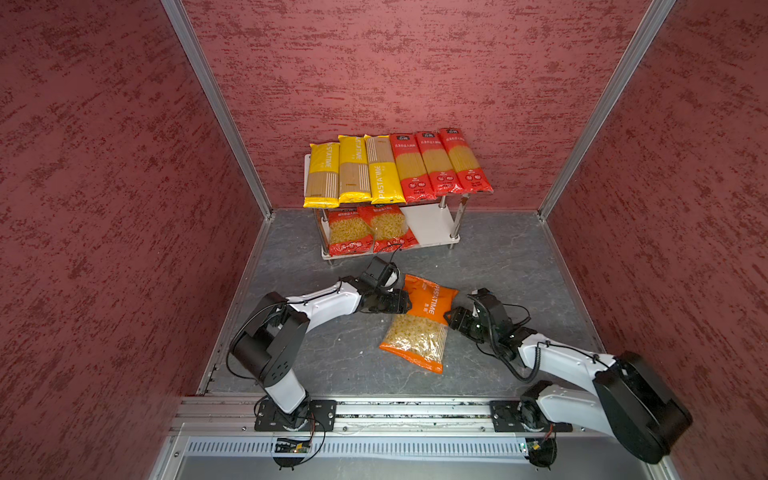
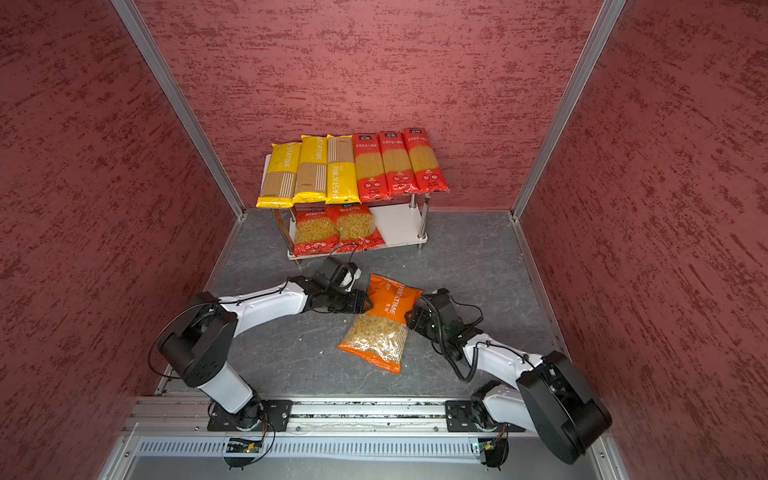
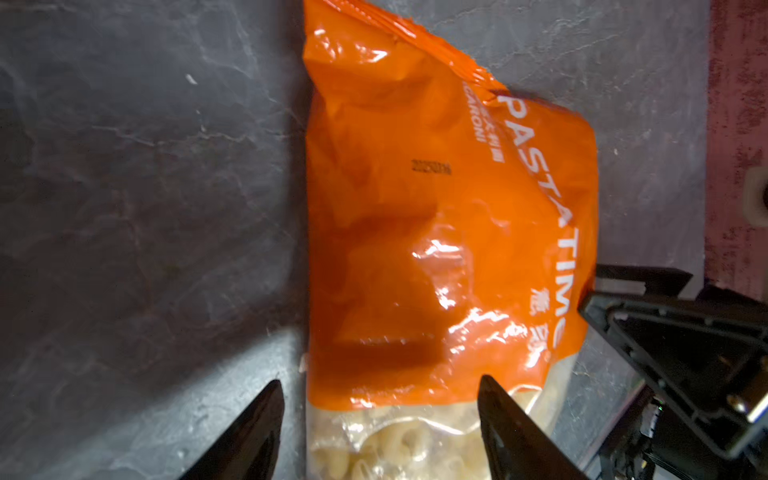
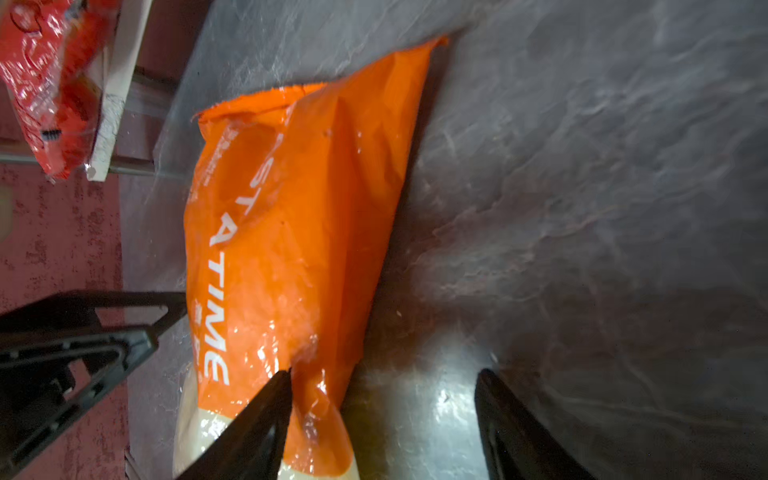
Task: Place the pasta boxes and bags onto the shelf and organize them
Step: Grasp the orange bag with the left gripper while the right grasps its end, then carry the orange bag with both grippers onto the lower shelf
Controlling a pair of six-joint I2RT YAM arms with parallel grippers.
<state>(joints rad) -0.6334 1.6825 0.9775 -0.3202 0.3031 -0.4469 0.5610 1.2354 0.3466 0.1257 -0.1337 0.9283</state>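
A two-tier shelf with white boards and chrome posts (image 1: 432, 226) stands on the grey stone-patterned desk (image 1: 519, 270). Its upper board carries three long yellow spaghetti packs (image 1: 353, 170) on the left half and three long red spaghetti bags (image 1: 440, 164) on the right half, side by side. Two wide red bags of short pasta (image 1: 351, 232) sit at the left end of its lower board, slightly overlapping.

In front of the shelf, apart from it, an orange-and-clear plastic macaroni bag (image 1: 419, 320) lies on the desk. Its orange printed end points towards the shelf and its clear end away from it.

The left claw (image 3: 380, 380) is at the bag's edge below the shelf's middle. Its fingers are spread wide, one tip over the bag and the other over bare desk, and it grips nothing. The right claw (image 4: 384, 372) is at the opposite edge, below the shelf's right end, and is just as wide apart. One of its tips is over the orange film and the other over the desk, holding nothing. Whether either tip presses the film cannot be told.
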